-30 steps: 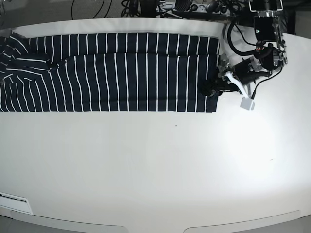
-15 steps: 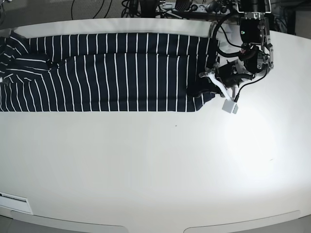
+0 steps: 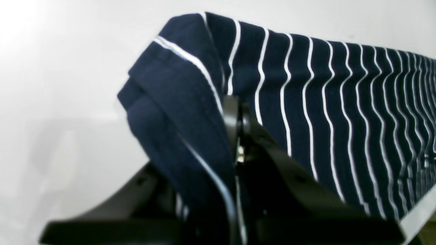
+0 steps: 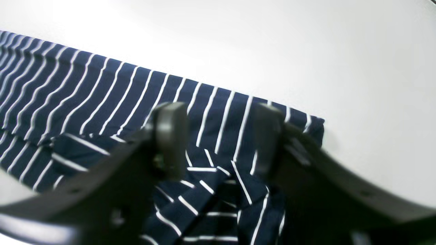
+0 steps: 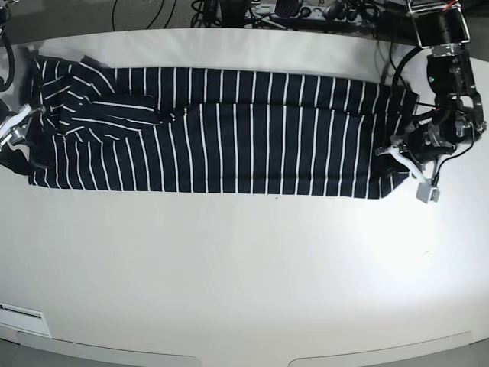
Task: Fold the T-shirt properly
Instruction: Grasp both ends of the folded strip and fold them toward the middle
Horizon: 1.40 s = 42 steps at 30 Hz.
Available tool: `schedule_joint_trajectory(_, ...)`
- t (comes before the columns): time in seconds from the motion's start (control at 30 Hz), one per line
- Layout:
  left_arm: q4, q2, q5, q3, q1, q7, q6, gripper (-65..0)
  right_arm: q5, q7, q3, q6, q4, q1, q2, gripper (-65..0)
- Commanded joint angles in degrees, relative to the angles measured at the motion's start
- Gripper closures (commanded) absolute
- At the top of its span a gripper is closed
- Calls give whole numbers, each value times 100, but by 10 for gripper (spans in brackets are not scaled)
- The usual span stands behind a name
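While the T-shirt (image 5: 221, 130) lies long and flat across the back of the white worktop (image 5: 244, 267), the left gripper (image 5: 391, 157) pinches its end tight and the right gripper (image 4: 218, 143) hangs half open over the other end, so next it should probably close before both lift.

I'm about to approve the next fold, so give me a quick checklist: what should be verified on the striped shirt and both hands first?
1. Left hand clamped on the T-shirt hem: ok.
2. Right hand gripping cloth: not ok, open astride the bunched sleeve end.
3. Body lying flat on the table: ok.
4. Sleeve end smooth: not ok, rumpled.
5. Hem layers all caught: cannot tell.
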Motion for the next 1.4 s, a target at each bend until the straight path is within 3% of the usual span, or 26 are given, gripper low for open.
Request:
schedule_joint_trajectory(0.0,85,-177,-116,-81,-92,-101,-20,0,101,81,-46,46,87,31,70,-229)
schedule_joint_trajectory(0.07,85,-343,-136,-157,-76,-101,-22,0,94,85,-306,74,87,33,-2,-144)
schedule_joint_trajectory(0.13,85,-483,-238,-186,-61,-72,-31,0,-57,131,-682,160,87,35,-94,-13)
schedule_joint_trajectory(0.17,85,-535,-345,-186,-63,-11,-107,0,-284,221,-903,236,85,33,-133,0)
schedule_joint_trajectory(0.27,85,-658,-772,-186,-63,240,-452,0,-1670,920,-1580,208,85,33,-227,0)
schedule_joint_trajectory(0.37,85,-739,-977,-186,-61,380,-595,0,-2865,1617,-2133,-374,39,35,-225,0)
schedule_joint_trajectory(0.5,85,-822,-1113,-186,-46,463,-649,0,-3773,2000,-2669,-599,-435,50,-225,0)
schedule_joint_trajectory(0.67,85,-866,-1471,-186,-48,509,-654,0,-4592,2830,-3228,-608,-1482,90,-225,0)
schedule_joint_trajectory(0.77,85,-866,-1963,-186,-48,627,-713,0,-4725,2662,-3501,-743,-1705,144,-225,0)
schedule_joint_trajectory(0.9,85,-813,-3533,-186,-48,1325,-1161,0,-4614,2551,-3578,-756,-1705,144,-225,0)
schedule_joint_trajectory(0.97,118,-723,-3533,-186,-68,1598,-1303,0,-4531,2551,-3578,-844,-1698,155,-227,0)
schedule_joint_trajectory(1.1,125,-387,-3533,-186,-66,1519,-1274,0,-4380,2546,-3578,-835,-1698,212,-227,0)
schedule_joint_trajectory(1.23,125,146,-3533,-175,-68,1377,-1303,0,-4334,2531,-3578,-774,-1698,254,-227,0)
schedule_joint_trajectory(1.37,122,704,-3533,-175,-83,1185,-1556,0,-4336,2529,-3578,-776,-1698,254,-227,0)
